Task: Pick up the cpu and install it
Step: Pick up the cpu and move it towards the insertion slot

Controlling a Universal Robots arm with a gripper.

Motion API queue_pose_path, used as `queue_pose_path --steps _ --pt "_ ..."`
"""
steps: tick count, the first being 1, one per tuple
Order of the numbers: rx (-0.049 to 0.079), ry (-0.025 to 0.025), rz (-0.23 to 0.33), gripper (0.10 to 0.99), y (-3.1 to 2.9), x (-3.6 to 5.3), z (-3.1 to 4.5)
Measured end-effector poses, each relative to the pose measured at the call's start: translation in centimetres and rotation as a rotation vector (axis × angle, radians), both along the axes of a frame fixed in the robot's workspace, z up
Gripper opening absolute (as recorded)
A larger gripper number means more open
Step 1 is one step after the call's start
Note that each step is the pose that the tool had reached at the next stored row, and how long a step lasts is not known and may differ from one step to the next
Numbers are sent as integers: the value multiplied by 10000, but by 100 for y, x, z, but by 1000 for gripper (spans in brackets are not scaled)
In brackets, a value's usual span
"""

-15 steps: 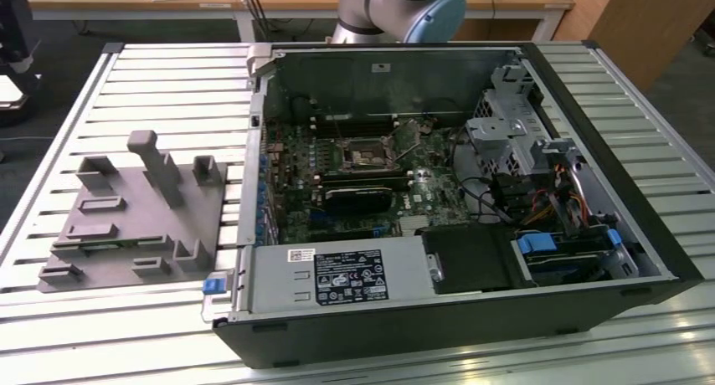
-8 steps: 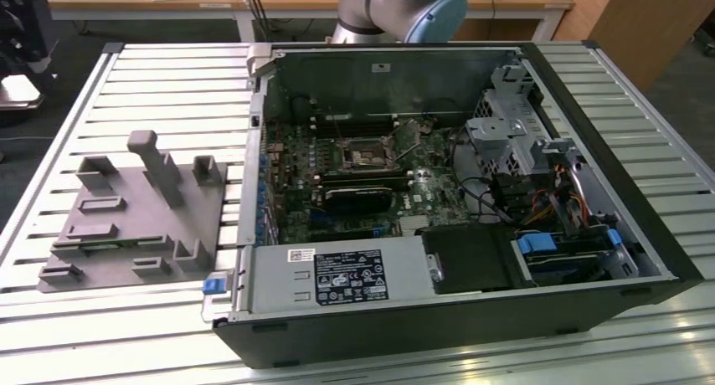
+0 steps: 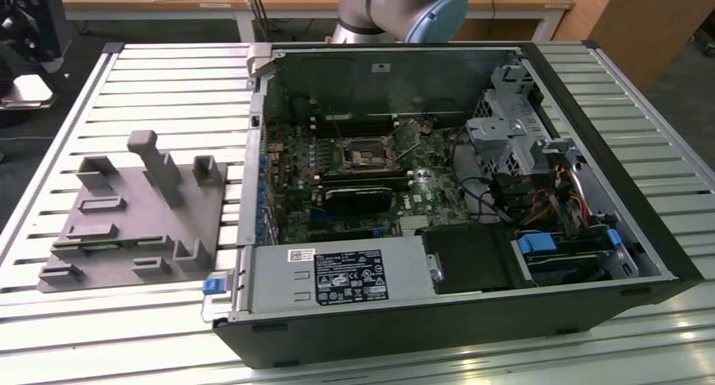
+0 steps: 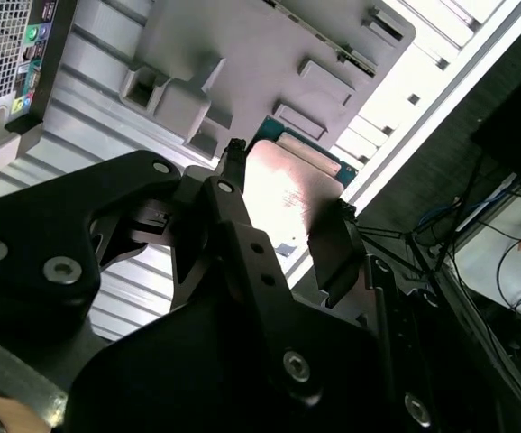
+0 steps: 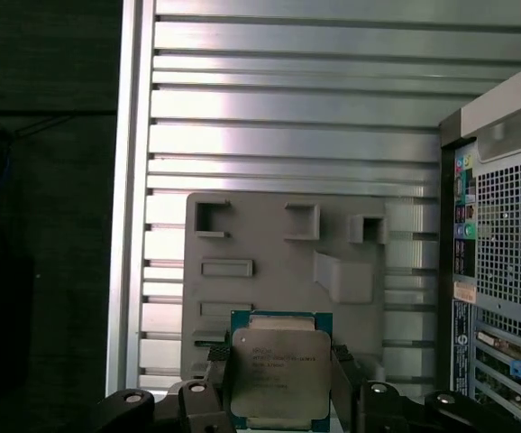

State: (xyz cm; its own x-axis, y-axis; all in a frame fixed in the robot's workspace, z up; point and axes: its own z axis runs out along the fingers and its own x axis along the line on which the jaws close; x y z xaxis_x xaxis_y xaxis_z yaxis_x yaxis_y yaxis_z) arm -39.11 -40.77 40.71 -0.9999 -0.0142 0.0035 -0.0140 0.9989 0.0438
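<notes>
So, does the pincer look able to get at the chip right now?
Yes, it seems so: the chip sits right between the pincer's fingers, which appear closed on its edges, above the grey tray. Nothing blocks it.

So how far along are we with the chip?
Pickup looks done: the gripper is shut on the chip, held above the grey tray in both wrist views. Install remains: the socket inside the open computer case looks unfilled.

The slatted table (image 3: 167,92) bears a tray (image 3: 123,234) and computer case (image 3: 447,335).
</notes>
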Motion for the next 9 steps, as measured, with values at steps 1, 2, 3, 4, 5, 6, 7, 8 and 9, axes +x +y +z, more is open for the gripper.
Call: queue_pose_path --steps 1,2,3,4,5,6,7,8,9 --pt "0 0 0 529 0 13 0" --pt "0 0 0 529 0 26 0" --pt "-1 1 0 529 0 38 0" --pt "0 1 0 529 0 50 0" --pt "0 0 0 529 0 63 0" --pt "-1 1 0 529 0 75 1" --pt "0 1 0 529 0 87 0" --pt "0 0 -1 529 0 100 0" --pt "-1 0 -1 529 0 114 0"
